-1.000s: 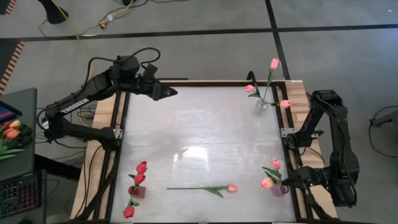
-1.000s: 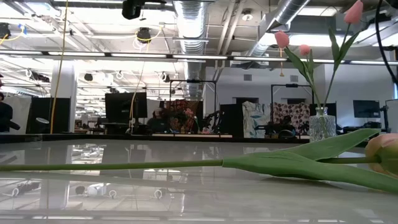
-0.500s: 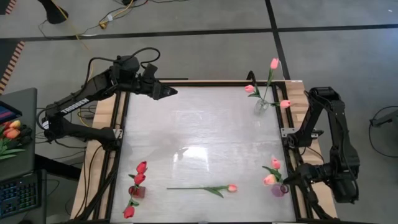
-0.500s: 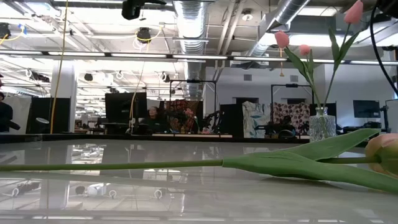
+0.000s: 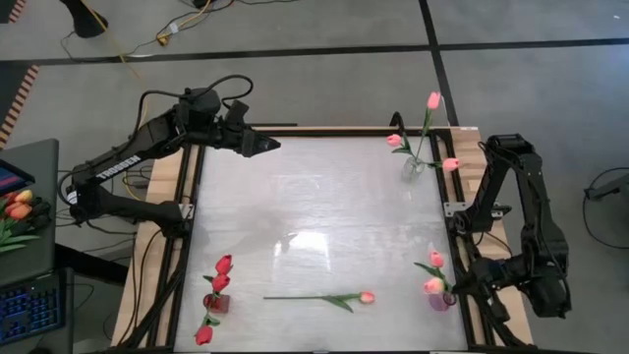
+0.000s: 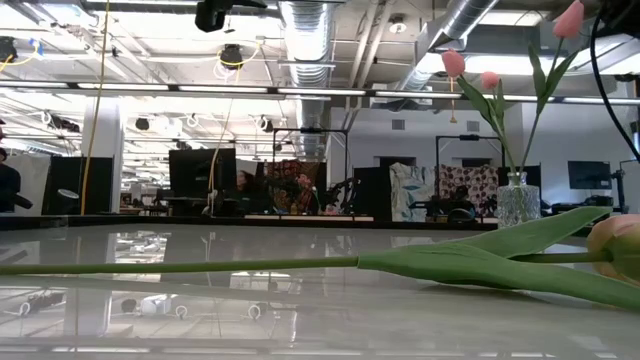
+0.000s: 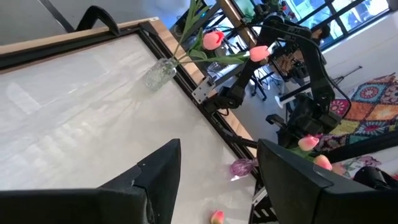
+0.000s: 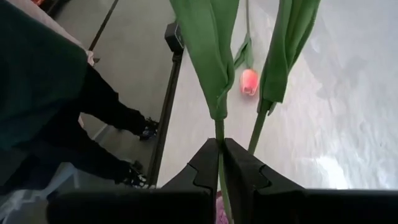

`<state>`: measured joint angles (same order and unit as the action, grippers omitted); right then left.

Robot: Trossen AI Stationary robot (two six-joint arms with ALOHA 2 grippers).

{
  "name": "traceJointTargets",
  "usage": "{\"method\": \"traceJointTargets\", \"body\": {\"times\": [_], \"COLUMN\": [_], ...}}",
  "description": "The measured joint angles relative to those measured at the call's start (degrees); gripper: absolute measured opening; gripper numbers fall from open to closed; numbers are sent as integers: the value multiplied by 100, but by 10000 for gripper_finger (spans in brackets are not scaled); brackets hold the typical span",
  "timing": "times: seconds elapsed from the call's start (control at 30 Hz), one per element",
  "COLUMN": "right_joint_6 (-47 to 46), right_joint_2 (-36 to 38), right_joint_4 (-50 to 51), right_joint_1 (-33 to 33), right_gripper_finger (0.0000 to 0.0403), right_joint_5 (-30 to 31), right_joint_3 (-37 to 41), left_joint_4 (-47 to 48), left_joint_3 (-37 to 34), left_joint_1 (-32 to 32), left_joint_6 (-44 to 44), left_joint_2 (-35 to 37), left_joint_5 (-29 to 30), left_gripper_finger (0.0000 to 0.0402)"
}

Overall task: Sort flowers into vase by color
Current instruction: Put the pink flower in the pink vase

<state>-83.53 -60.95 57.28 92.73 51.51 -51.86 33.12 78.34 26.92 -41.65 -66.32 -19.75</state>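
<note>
At the near right, a small purple vase [image 5: 440, 300] holds two pink tulips [image 5: 433, 285]. My right gripper [image 5: 454, 288] is beside the vase, shut on one tulip's stem. A salmon-pink tulip [image 5: 367, 296] lies flat on the table near the front edge, its stem [image 6: 200, 266] pointing left. A clear vase [image 5: 415, 167] at the far right holds three pink tulips. A red vase [image 5: 214, 302] at the near left holds red tulips. My left gripper [image 5: 270, 146] hangs open over the far left corner, with nothing between its fingers [image 7: 161, 168]. My right gripper pinches one thin green stem [image 8: 219, 134] between its two fingertips, just below a leaf. The fingers come from the table's right side, slanting down, and lie across the stem. The tulip stands nearly upright. Its lower end is hidden behind the fingers, at the purple vase.
The dark frame rail [image 5: 462, 246] runs along the table's right edge, close to my right arm. A person's dark legs [image 8: 93, 124] stand beyond the table in the right wrist view. The middle of the white table [image 5: 314, 216] is bare.
My right gripper has tipped a little at the purple vase, still shut. The head of the nearer pink tulip has swung toward the table's right edge and now stands closer over the vase.
</note>
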Motion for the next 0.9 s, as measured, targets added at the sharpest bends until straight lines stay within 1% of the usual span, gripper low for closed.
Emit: {"method": "traceJointTargets", "body": {"times": [0.13,0.23,0.37,0.47,0.53,0.63,0.73,0.9], "right_joint_6": [0,-2,1,104,222,240,229,-212], "right_joint_2": [2,2,4,4,23,71,142,296], "right_joint_4": [0,-4,-54,-159,-207,-193,-176,-75], "right_joint_1": [0,0,0,0,0,0,0,0], "right_gripper_finger": [58,79,125,166,190,214,222,217], "right_joint_5": [-150,-265,-388,-413,-569,-855,-1023,-1146], "right_joint_3": [0,0,0,0,-28,-200,-414,-802], "left_joint_4": [0,0,0,-2,-5,-94,-55,19], "left_joint_3": [1,0,1,1,1,9,241,903], "left_joint_1": [0,0,0,1,1,0,1,0], "left_joint_6": [-24,-54,-77,89,183,201,449,852], "left_joint_2": [0,0,0,0,0,0,-4,-91], "left_joint_5": [33,61,91,99,98,94,75,55], "left_gripper_finger": [198,198,198,198,198,198,198,198]}}
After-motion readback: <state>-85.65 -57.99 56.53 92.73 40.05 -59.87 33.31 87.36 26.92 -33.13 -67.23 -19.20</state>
